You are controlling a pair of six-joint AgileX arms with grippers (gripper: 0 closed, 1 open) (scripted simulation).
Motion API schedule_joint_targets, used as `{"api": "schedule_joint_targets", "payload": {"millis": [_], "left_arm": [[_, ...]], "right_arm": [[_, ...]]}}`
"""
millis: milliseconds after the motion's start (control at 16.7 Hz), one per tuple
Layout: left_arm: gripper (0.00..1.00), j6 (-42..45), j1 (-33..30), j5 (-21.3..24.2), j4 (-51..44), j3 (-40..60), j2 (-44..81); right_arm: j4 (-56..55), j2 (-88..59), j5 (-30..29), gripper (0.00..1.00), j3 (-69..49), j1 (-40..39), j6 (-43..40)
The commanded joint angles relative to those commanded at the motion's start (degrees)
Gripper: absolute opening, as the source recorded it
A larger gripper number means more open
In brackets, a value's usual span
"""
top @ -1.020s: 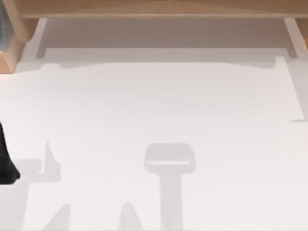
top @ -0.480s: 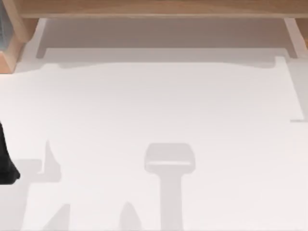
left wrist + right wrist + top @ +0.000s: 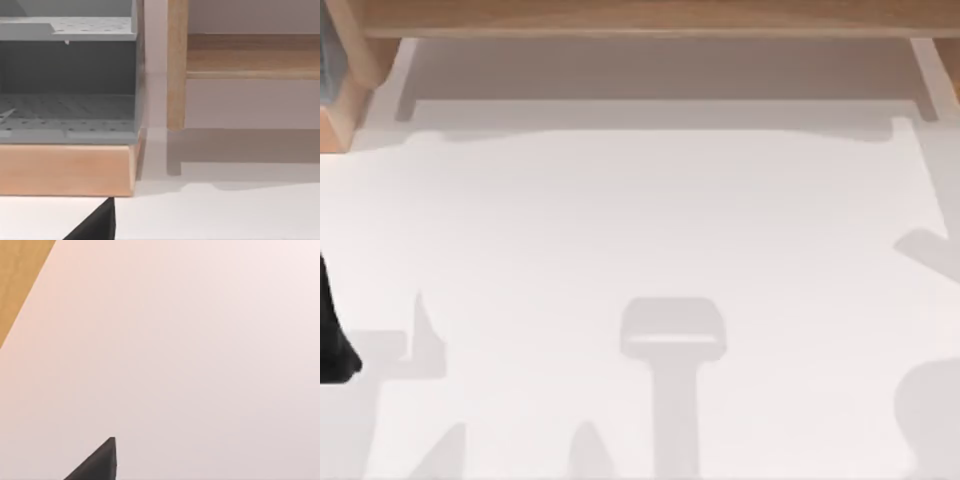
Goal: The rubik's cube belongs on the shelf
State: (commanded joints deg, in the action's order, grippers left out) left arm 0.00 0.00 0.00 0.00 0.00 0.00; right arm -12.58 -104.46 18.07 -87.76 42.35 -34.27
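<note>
The rubik's cube is out of view. The shelf, a long light-brown wooden board, runs across the far edge of the table on wooden side supports. Its board and one upright post face the left wrist camera. My left arm is a dark shape at the table's left edge, well in front of the shelf. A dark tip of my left gripper points toward the shelf's left end. A dark tip of my right gripper hangs over bare white table.
A grey perforated rack on a wooden base stands just left of the shelf's post, at the table's far left corner. A wooden strip crosses one corner of the right wrist view. Soft shadows lie on the white table.
New grey shadows have come onto the table's right side, one at mid height and one near the front right corner. The left arm has not moved.
</note>
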Motion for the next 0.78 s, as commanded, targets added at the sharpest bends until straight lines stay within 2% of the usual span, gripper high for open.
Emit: {"api": "schedule_joint_targets", "payload": {"millis": [240, 420, 600, 780], "left_arm": [[1.00, 0.0, 0.0, 0.0, 0.0, 0.0, 0.0], [1.00, 0.0, 0.0, 0.0, 0.0, 0.0, 0.0], [1.00, 0.0, 0.0, 0.0, 0.0, 0.0, 0.0], [1.00, 0.0, 0.0, 0.0, 0.0, 0.0, 0.0]], "right_arm": [[34.7, -6.4, -6.7, 1.00, -20.5, -7.9, 15.4], [55.8, -13.8, -11.2, 1.00, -32.1, -13.0, 23.9], [71.6, -21.3, -14.9, 1.00, -39.7, -16.9, 29.8], [81.9, -27.6, -17.3, 1.00, -43.4, -19.7, 33.3]]}}
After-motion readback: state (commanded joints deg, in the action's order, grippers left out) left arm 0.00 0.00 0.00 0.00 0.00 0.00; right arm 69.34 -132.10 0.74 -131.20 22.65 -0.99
